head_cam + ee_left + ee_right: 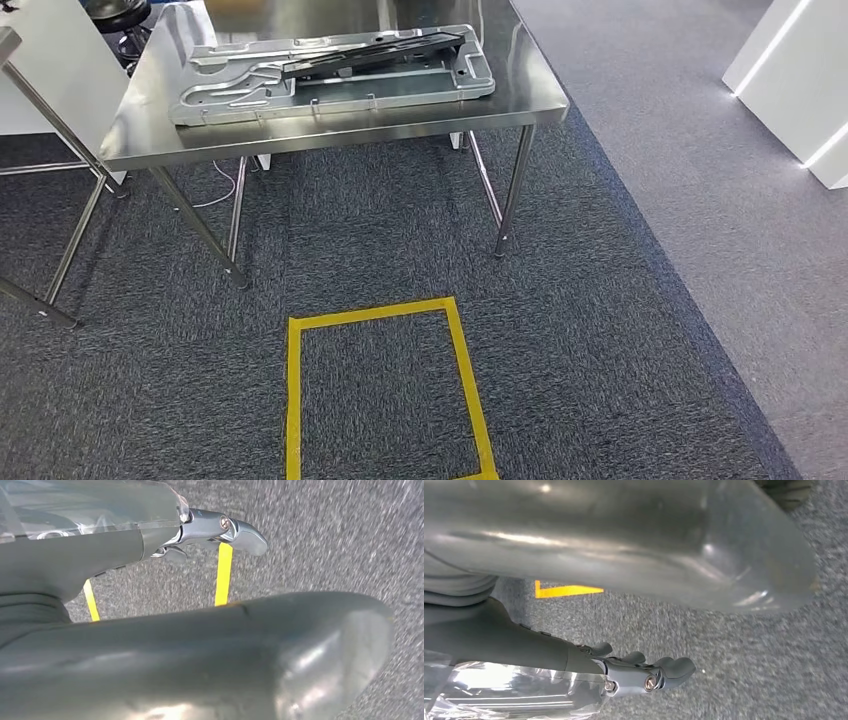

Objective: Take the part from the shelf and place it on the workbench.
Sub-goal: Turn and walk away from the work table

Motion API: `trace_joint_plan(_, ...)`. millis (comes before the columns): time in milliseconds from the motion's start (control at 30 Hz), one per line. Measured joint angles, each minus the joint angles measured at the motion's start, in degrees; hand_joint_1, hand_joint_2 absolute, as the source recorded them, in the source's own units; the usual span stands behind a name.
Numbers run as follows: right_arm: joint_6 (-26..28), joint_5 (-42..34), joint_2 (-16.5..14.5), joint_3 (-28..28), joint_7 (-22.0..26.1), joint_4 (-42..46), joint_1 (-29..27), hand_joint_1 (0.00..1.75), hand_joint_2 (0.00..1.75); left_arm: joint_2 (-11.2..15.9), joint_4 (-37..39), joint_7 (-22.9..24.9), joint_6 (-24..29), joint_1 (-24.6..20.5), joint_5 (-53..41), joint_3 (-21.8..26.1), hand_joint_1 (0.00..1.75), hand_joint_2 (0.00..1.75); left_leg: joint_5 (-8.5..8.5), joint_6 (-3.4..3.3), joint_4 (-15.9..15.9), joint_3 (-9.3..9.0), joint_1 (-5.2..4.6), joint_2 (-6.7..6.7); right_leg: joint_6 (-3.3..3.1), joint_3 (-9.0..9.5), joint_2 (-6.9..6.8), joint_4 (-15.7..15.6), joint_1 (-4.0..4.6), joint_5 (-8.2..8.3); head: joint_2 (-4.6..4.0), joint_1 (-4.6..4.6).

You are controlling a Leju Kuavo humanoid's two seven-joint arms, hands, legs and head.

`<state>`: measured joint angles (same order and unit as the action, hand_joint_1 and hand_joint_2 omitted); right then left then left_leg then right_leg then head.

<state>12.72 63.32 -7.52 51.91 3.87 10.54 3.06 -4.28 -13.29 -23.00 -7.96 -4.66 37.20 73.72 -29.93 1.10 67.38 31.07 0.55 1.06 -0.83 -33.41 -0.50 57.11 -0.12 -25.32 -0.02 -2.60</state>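
A large silver pressed-metal panel (330, 82) lies flat on the steel workbench (530, 100) ahead of me. A long black part (375, 52) rests across the panel's top. My left hand (210, 650) hangs above the carpet, with its thick thumb close to the camera and its darker fingers (225, 530) stretched out, holding nothing. My right hand (624, 545) hangs the same way over the carpet, fingers (659, 675) straight and nothing in them. Both hands are far from the workbench.
A yellow tape rectangle (292, 400) marks the dark carpet in front of the bench; the yellow tape (223, 575) also runs under the left hand. A second table's legs (60, 230) stand at left, a white lit cabinet (800, 70) at right.
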Motion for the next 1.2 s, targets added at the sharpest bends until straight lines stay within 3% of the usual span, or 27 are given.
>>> trace_joint_plan(67, -0.86, 0.51, -0.01, -0.02, 0.01, 0.00, -0.08, 0.00, 0.00, -0.01, 0.00, -0.09, 0.00, -0.61, 0.00, -0.02, 0.00, 0.00, -1.08, -0.74, -8.68, -6.09, -0.33, 0.97, 0.52, -0.91, -0.50, 0.66, 0.17, 0.79, 0.00, 0.00)
trace_joint_plan(100, -1.21, 0.68, -0.02, -0.03, -0.03, 0.00, -0.14, 0.00, 0.00, -0.02, 0.00, -0.13, 0.01, -0.89, -0.01, -0.03, 0.00, 0.00, -1.84, -1.15, -11.23, -7.57, -0.52, 1.27, 0.83, -1.09, -0.90, 0.79, 0.21, 1.21, 0.00, 0.01)
trace_joint_plan(167, -1.50, 0.73, -0.02, -0.04, -0.06, 0.00, -0.23, 0.00, 0.00, -0.05, 0.00, -0.16, 0.04, -1.04, -0.03, -0.07, 0.00, 0.00, -1.59, -2.00, -12.47, -7.38, -0.56, 0.87, 1.57, -1.35, -1.46, 0.79, 0.10, 1.96, 0.00, 0.01)
trace_joint_plan(200, -1.50, 0.72, -0.01, -0.04, -0.09, 0.00, -0.22, 0.00, 0.00, -0.09, 0.01, -0.16, 0.09, -0.94, -0.04, -0.08, 0.00, 0.00, -0.95, -2.43, -12.52, -6.83, -0.52, 0.64, 1.91, -1.66, -1.35, 1.17, 0.00, 1.33, 0.00, 0.02)
trace_joint_plan(233, -1.50, 0.70, 0.01, -0.04, -0.13, 0.00, -0.21, 0.00, 0.00, -0.10, 0.02, -0.18, 0.12, -0.84, -0.01, -0.08, 0.00, 0.00, -0.21, -2.86, -12.59, -6.14, -0.45, 0.48, 2.22, -2.15, -1.04, 2.41, -0.09, -0.44, 0.00, 0.02)
trace_joint_plan(267, -1.49, 0.67, 0.01, -0.04, -0.16, 0.00, -0.21, 0.00, 0.00, -0.12, 0.02, -0.19, 0.15, -0.82, 0.00, -0.08, 0.00, 0.00, 0.57, -3.21, -12.63, -5.29, -0.42, 0.28, 2.45, -2.88, -0.64, 4.77, -0.17, -3.23, 0.00, 0.02)
trace_joint_plan(333, -1.49, 0.64, 0.01, -0.04, -0.19, 0.00, -0.22, 0.00, 0.00, -0.14, 0.03, -0.21, 0.15, -0.79, 0.02, -0.08, 0.00, 0.00, 1.98, -3.60, -12.44, -3.42, -0.61, -0.28, 2.64, -4.38, -0.16, 11.66, -0.24, -9.11, 0.00, 0.02)
trace_joint_plan(367, -1.48, 0.63, 0.00, -0.04, -0.19, 0.00, -0.23, 0.00, 0.00, -0.15, 0.03, -0.21, 0.15, -0.76, 0.00, -0.09, 0.00, 0.00, 2.66, -3.63, -12.28, -2.42, -0.72, -0.55, 2.68, -4.72, -0.12, 14.75, -0.24, -10.39, 0.00, 0.02)
trace_joint_plan(400, -1.43, 0.58, 0.00, -0.04, -0.18, 0.00, -0.23, 0.00, 0.00, -0.16, 0.04, -0.21, 0.15, -0.71, 0.00, -0.09, 0.00, 0.00, 3.31, -3.63, -12.02, -1.37, -0.81, -0.74, 2.65, -4.37, -0.09, 16.36, -0.22, -10.12, 0.00, 0.02)
trace_joint_plan(433, -1.35, 0.49, 0.00, -0.04, -0.18, 0.00, -0.20, 0.00, 0.00, -0.17, 0.04, -0.20, 0.16, -0.66, 0.00, -0.09, 0.00, 0.00, 3.92, -3.57, -11.70, -0.30, -0.87, -0.90, 2.54, -3.19, -0.05, 16.19, -0.19, -8.74, 0.00, 0.02)
trace_joint_plan(500, -1.17, 0.30, 0.01, -0.03, -0.27, 0.02, -0.09, 0.00, 0.00, -0.24, 0.04, -0.16, 0.19, -0.65, 0.00, -0.09, 0.00, 0.00, 4.91, -3.31, -10.94, 1.67, -0.91, -1.19, 2.02, 1.91, 0.40, 10.17, -0.10, -5.56, 0.00, 0.02)
trace_joint_plan(567, -1.07, 0.20, 0.02, -0.02, -0.66, 0.06, 0.03, 0.00, 0.00, -0.36, 0.04, -0.09, 0.25, -0.71, 0.00, -0.09, 0.00, 0.00, 5.66, -2.86, -10.29, 2.98, -1.05, -1.39, 1.34, 7.40, 1.13, 1.71, 0.14, -5.51, 0.00, 0.01)
trace_joint_plan(633, -0.93, -0.01, 0.03, 0.08, -1.54, 0.09, 0.08, 0.00, 0.00, -0.44, 0.04, 0.02, 0.38, -0.75, 0.00, -0.09, 0.00, 0.00, 6.47, -2.27, -10.17, 3.60, -1.10, -1.44, 0.69, 9.33, 1.42, -2.24, 0.43, -6.36, 0.00, 0.01)
trace_joint_plan(700, -0.71, -0.32, -0.07, 0.28, -2.53, 0.07, 0.04, 0.00, 0.00, -0.42, 0.04, 0.17, 0.51, -0.72, 0.00, -0.09, 0.00, 0.00, 6.62, -1.66, -9.96, 4.01, -1.02, -1.47, -0.02, 8.89, 1.12, -2.59, 0.26, -5.71, 0.00, 0.01)
trace_joint_plan(733, -0.60, -0.45, -0.10, 0.38, -2.88, 0.06, 0.02, 0.00, 0.00, -0.45, 0.05, 0.26, 0.58, -0.69, 0.00, -0.09, 0.00, 0.00, 5.55, -1.31, -8.95, 4.47, -0.94, -1.46, -0.40, 8.59, 0.90, -2.69, 0.10, -5.24, 0.00, 0.01)
trace_joint_plan(767, -0.54, -0.53, -0.14, 0.45, -3.07, 0.05, -0.02, 0.00, 0.00, -0.48, 0.05, 0.32, 0.62, -0.68, 0.00, -0.09, 0.00, 0.00, 3.58, -0.95, -6.78, 5.30, -0.79, -1.45, -0.69, 8.21, 0.68, -2.77, -0.05, -4.77, 0.00, 0.02)
trace_joint_plan(833, -0.70, -0.74, -0.12, 0.63, -3.60, 0.07, -0.07, 0.00, 0.00, -0.55, 0.07, 0.44, 0.80, -0.67, 0.00, -0.09, 0.00, 0.00, -1.39, -0.19, 0.49, 7.67, -0.35, -1.40, -0.96, 7.26, 0.36, -2.68, -0.06, -4.07, 0.00, 0.01)
trace_joint_plan(867, -0.91, -0.88, -0.12, 0.79, -4.08, 0.07, -0.09, 0.00, 0.00, -0.55, 0.07, 0.53, 0.91, -0.66, 0.00, -0.09, 0.00, 0.00, -2.88, 0.12, 4.03, 8.61, -0.16, -1.39, -0.88, 6.74, 0.25, -2.56, -0.06, -3.75, 0.00, 0.01)
trace_joint_plan(900, -1.11, -1.06, -0.11, 0.98, -4.70, 0.07, -0.10, 0.00, 0.00, -0.54, 0.07, 0.66, 1.03, -0.65, 0.00, -0.08, 0.00, 0.00, -3.22, 0.35, 6.04, 8.81, -0.03, -1.39, -0.75, 6.24, 0.15, -2.36, -0.09, -3.50, 0.00, 0.01)
trace_joint_plan(933, -1.23, -1.28, -0.12, 1.20, -5.32, 0.07, -0.10, 0.00, 0.00, -0.54, 0.07, 0.83, 1.14, -0.64, 0.00, -0.08, 0.00, 0.00, -2.47, 0.50, 5.81, 7.92, 0.09, -1.38, -0.62, 5.78, 0.04, -2.09, -0.14, -3.33, 0.00, 0.01)
trace_joint_plan(967, -1.28, -1.53, -0.12, 1.41, -5.79, 0.07, -0.11, 0.00, 0.00, -0.53, 0.07, 1.01, 1.19, -0.64, 0.01, -0.08, 0.00, 0.00, -1.05, 0.55, 3.33, 5.93, 0.18, -1.34, -0.48, 5.38, -0.05, -1.78, -0.20, -3.24, 0.00, 0.00)
trace_joint_plan(1033, -1.26, -2.13, -0.15, 1.93, -6.26, 0.07, -0.11, 0.00, 0.00, -0.50, 0.07, 1.31, 1.26, -0.69, 0.01, -0.08, 0.00, 0.00, 1.18, 0.29, -5.09, 0.39, 0.15, -1.06, -0.15, 4.74, -0.26, -1.12, -0.23, -3.22, 0.00, 0.00)
trace_joint_plan(1100, -1.29, -2.61, -0.19, 2.45, -6.36, 0.07, -0.07, 0.00, 0.87, -0.43, 0.07, 1.41, 1.31, -0.74, 0.00, -0.09, 0.00, 0.00, 1.46, -0.30, -10.20, -2.54, -0.08, -0.83, 0.42, 4.30, -0.37, -0.69, -0.11, -3.11, 0.00, 0.01)
trace_joint_plan(1167, -1.44, -3.04, -0.20, 2.93, -6.36, 0.07, 0.00, 0.00, 1.75, -0.34, 0.07, 1.31, 1.30, -0.71, 0.01, -0.08, 0.00, 0.00, 1.39, -1.03, -10.88, -2.51, -0.17, -0.85, 1.10, 4.08, -0.40, -0.61, -0.03, -2.89, 0.00, 0.01)
trace_joint_plan(1200, -1.51, -3.29, -0.20, 3.21, -6.35, 0.07, 0.03, 0.00, 1.75, -0.31, 0.07, 1.23, 1.28, -0.70, 0.01, -0.08, 0.00, 0.00, 1.57, -1.45, -11.11, -2.44, -0.08, -0.84, 1.45, 3.97, -0.31, -0.39, -0.10, -3.08, 0.00, 0.01)
